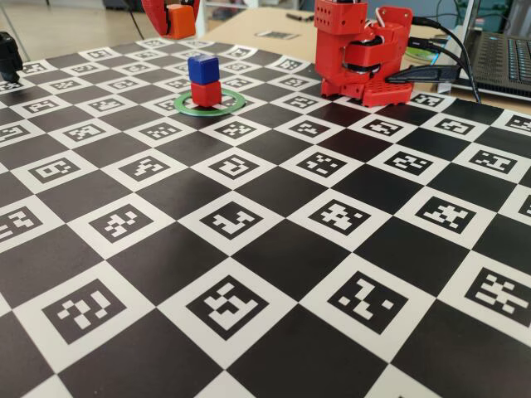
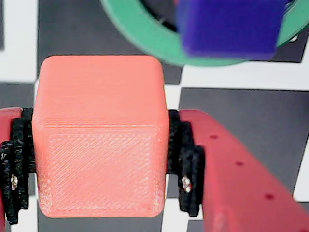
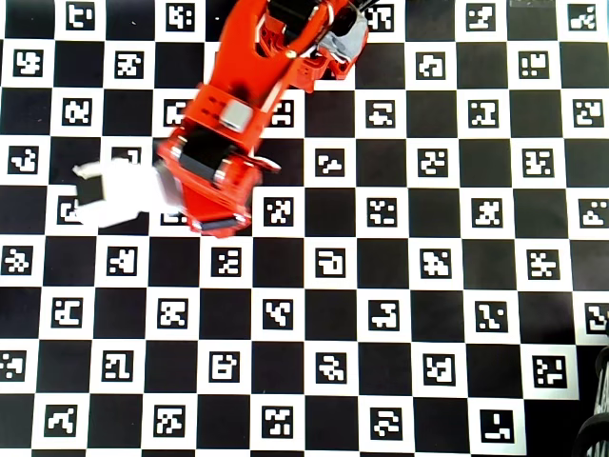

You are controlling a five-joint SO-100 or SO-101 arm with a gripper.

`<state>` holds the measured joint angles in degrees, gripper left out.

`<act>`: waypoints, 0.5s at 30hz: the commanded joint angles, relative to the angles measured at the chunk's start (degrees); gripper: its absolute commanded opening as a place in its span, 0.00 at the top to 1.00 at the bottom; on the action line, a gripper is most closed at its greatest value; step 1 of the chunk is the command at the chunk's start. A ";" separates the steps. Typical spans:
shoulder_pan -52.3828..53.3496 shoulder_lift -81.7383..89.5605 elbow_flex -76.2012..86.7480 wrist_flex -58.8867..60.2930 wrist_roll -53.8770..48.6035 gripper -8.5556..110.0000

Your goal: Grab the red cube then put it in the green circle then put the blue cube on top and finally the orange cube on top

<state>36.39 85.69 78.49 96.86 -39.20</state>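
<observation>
In the fixed view the blue cube (image 1: 202, 66) sits on the red cube (image 1: 206, 93), and both stand inside the green circle (image 1: 207, 113) on the checkerboard. Above and behind that stack hangs the orange cube (image 1: 180, 21), with my red gripper (image 1: 178, 25) shut on it. In the wrist view the orange cube (image 2: 99, 135) fills the space between the black pads (image 2: 186, 164) of the gripper (image 2: 99, 164). The green circle (image 2: 145, 31) and the blue cube (image 2: 227, 24) lie ahead at the top right, blurred. The red cube is hidden there. In the overhead view the arm (image 3: 219, 162) covers the stack.
The red arm base (image 1: 361, 50) stands to the right of the stack, with black cables and a laptop (image 1: 502, 58) behind it. A black object (image 1: 7, 54) sits at the left edge. The marker checkerboard (image 1: 249, 274) stretches toward the camera.
</observation>
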 commanded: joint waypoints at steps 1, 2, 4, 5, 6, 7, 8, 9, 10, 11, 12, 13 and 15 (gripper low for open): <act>4.31 7.21 -0.79 -0.62 -0.09 0.84; 5.01 7.65 0.18 -1.14 0.00 0.84; 5.98 8.70 2.20 -2.11 0.00 0.84; 6.33 9.40 3.60 -2.81 0.00 0.84; 6.50 10.11 4.92 -3.43 -0.09 0.84; 6.59 10.81 6.33 -4.04 -0.18 0.84; 6.59 11.51 7.91 -4.66 -0.18 0.84; 6.59 12.22 9.40 -5.36 -0.18 0.84; 6.50 12.92 10.81 -5.98 -0.18 0.84; 6.42 13.54 12.22 -6.68 -0.18 0.84; 6.24 14.15 13.54 -7.47 0.00 0.84; 6.15 14.50 14.50 -8.00 0.09 0.84; 5.89 15.21 16.44 -9.23 0.18 0.84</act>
<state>42.36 95.36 94.66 89.21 -39.11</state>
